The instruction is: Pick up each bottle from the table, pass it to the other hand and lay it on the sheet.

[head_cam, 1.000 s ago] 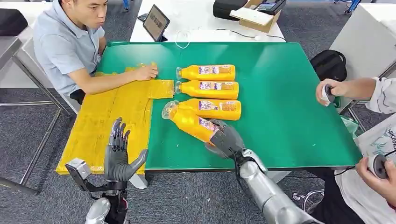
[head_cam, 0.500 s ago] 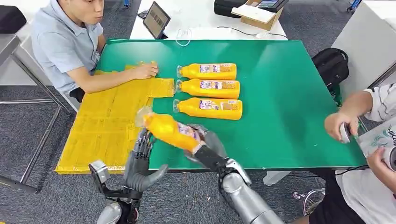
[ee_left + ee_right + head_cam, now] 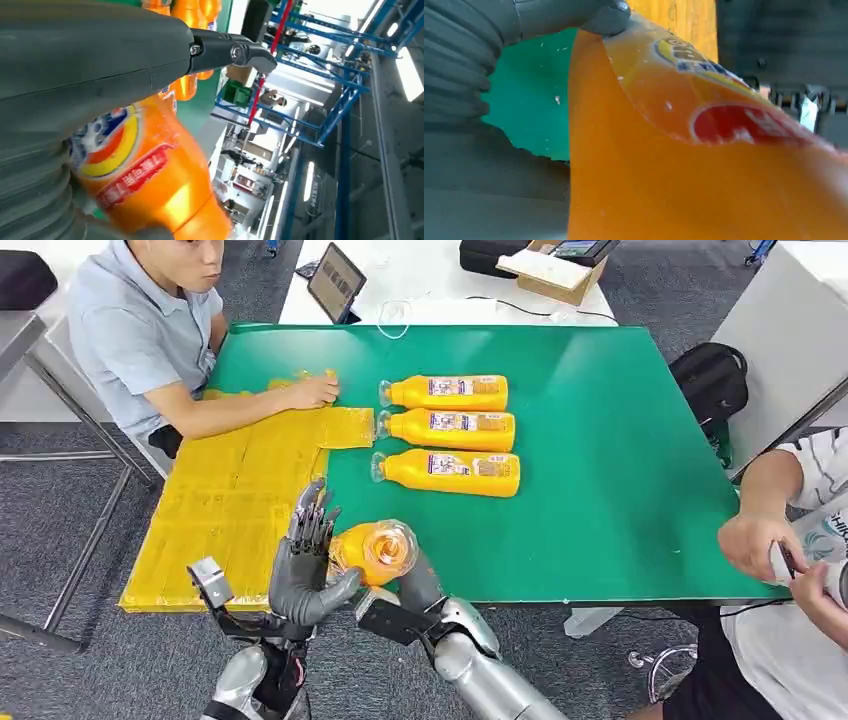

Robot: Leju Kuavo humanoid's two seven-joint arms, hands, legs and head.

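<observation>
The head view looks from high on the robot, forward and down, over the whole green table [image 3: 620, 440] and the yellow sheet [image 3: 230, 500]. The 2 wrist views sit very close behind each hand and are turned. All 3 views share the orange bottle [image 3: 375, 550] [image 3: 150, 185] [image 3: 684, 160] at the table's near edge.

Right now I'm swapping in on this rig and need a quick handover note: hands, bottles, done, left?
Right hand grips the orange bottle at the table's near edge, beside the left hand.
Left hand is open against that bottle, not gripping it.
Three bottles lie in a row on the green table.
Yellow sheet holds no bottle; a person's hand rests on it.
Done: first pick.
Left: handover, laying down, three more bottles.
</observation>
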